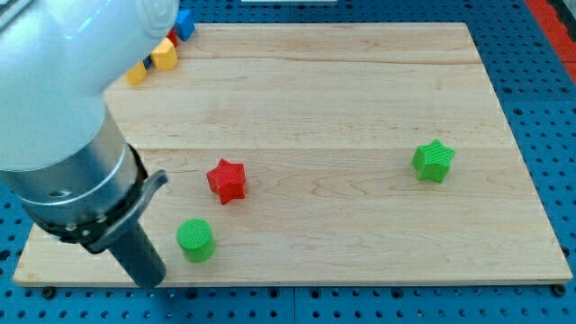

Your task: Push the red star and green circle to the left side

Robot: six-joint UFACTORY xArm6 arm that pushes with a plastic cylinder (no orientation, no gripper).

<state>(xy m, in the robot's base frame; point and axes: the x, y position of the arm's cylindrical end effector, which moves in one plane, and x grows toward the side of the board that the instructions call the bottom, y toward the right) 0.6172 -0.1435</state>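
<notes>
A red star (pixel 226 180) lies on the wooden board (pixel 360 99), left of centre. A green circle (pixel 195 240) lies just below and left of it, near the board's bottom edge. My tip (pixel 153 282) is at the bottom left, close to the left of the green circle with a small gap between them. The rod rises into the large white and grey arm body that covers the view's upper left.
A green star (pixel 433 161) lies at the right of the board. A yellow block (pixel 164 55), a blue block (pixel 184 23) and another yellow piece (pixel 136 74) sit at the top left, partly hidden by the arm.
</notes>
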